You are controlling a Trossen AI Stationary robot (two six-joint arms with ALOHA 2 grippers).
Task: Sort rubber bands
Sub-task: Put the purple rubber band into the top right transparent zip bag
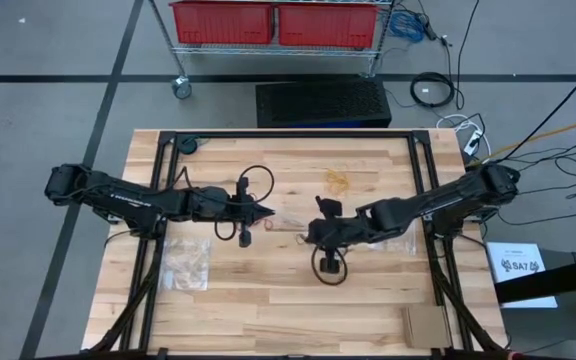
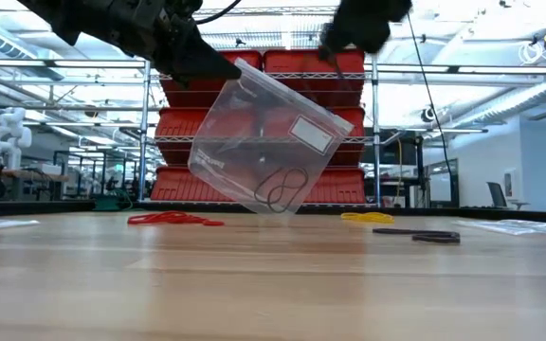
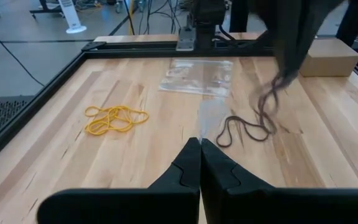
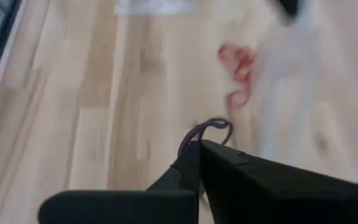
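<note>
Left gripper: the left gripper (image 1: 265, 212) reaches in over the middle of the wooden table (image 1: 268, 300), its fingers pressed together on the upper corner of a clear plastic bag (image 2: 259, 142), which hangs tilted above the tabletop in the low view.
Held bag: a few black rubber bands (image 2: 282, 188) lie in its lowest corner (a white label patch shows on its side).
Right gripper: the right gripper (image 1: 313, 232) sits just across from the left one near the table's centre, its fingers pressed together and pinching a dark rubber band (image 4: 205, 130) that loops out past the fingertips in the right wrist view.
Black bands on the table: a loose tangle of black bands (image 3: 247, 129) lies on the wood ahead of the left gripper, close to the right arm.
Yellow bands: a small heap of yellowish tan bands (image 1: 338, 181) rests toward the far side of the table, apart from both grippers.
Red bands: a cluster of red bands (image 2: 173, 219) lies flat on the tabletop, below and beside the hanging bag in the low view.
Other bags: one clear flat bag (image 1: 186, 263) lies on the left part of the table, under the left arm.
Beyond the table: red bins (image 1: 273, 22) stand on a wire shelf.
</note>
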